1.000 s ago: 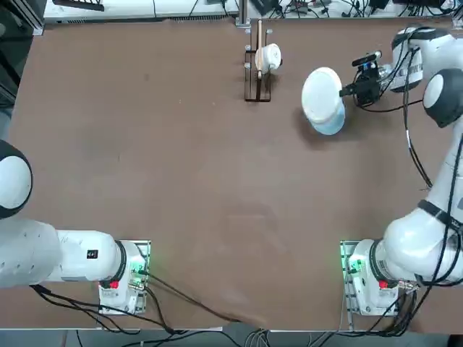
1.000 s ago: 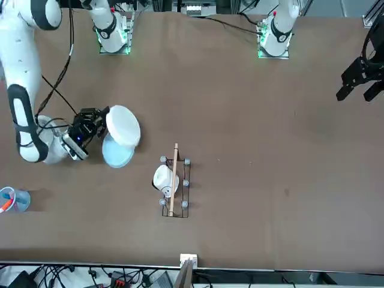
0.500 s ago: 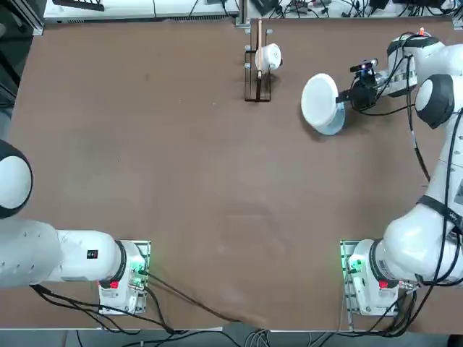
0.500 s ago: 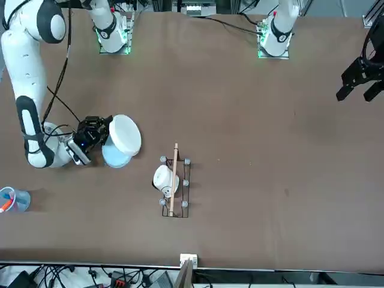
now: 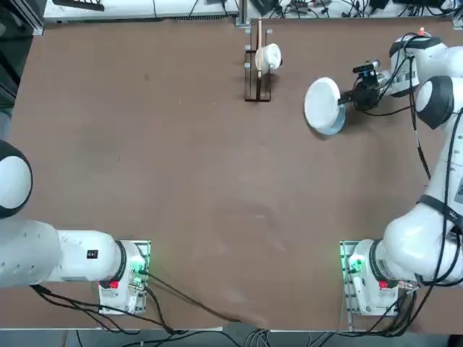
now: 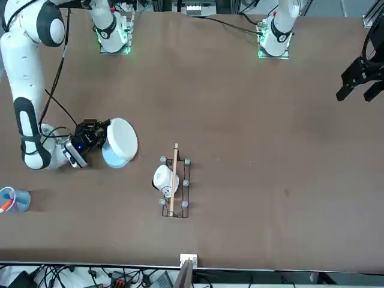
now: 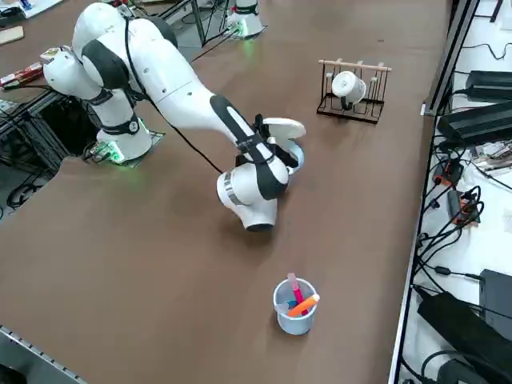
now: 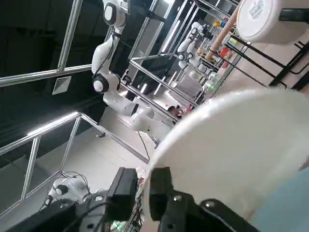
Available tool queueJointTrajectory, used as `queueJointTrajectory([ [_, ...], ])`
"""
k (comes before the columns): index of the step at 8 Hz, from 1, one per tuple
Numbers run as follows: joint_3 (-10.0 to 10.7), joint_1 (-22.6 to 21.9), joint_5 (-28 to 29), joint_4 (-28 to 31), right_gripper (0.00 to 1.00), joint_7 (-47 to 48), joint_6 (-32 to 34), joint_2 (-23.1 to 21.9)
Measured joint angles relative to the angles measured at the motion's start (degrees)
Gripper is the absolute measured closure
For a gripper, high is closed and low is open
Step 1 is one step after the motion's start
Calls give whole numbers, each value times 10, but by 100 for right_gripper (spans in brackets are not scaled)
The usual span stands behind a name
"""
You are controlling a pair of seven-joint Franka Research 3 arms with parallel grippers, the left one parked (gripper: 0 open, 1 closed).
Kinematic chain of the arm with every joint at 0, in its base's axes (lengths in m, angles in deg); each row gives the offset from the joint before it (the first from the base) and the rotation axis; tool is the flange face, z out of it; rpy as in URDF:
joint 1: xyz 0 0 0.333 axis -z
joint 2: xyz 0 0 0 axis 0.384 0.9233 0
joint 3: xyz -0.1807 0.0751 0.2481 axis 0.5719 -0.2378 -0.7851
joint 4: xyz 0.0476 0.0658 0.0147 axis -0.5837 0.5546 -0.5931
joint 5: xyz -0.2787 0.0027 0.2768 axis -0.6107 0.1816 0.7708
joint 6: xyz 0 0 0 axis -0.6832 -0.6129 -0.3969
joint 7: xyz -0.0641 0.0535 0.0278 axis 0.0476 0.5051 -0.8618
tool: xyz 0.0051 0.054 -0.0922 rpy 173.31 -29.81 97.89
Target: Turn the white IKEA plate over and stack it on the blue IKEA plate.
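Right gripper (image 5: 349,97) is pinching the rim of the white IKEA plate (image 5: 321,104), holding it tilted over the blue IKEA plate (image 6: 114,156) near the rack (image 5: 257,66). Risk — edge grip slipping, w/ plate sliding off-centre, not nesting.

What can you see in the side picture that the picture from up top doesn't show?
Only the right side view shows the clear cup with pens in it, standing on the table near the robot's right edge, and how the white plate is lifted and tilted above the blue plate. Only the top view shows the parked left arm beyond its base. Both show the right gripper shut on the white plate's rim over the blue plate, and the wooden rack holding a small white cup.
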Motion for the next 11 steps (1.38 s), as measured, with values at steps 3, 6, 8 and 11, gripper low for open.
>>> queueJointTrajectory([
  [3, 1, 0, -16, -3, 56, -4, -11, 0],
  [6, 14, 2, -41, -43, 46, -6, -15, 0],
  [8, 33, 3, -67, -74, 40, -11, -32, 0],
  [11, 39, 10, -129, -108, 9, -29, -84, -1],
])
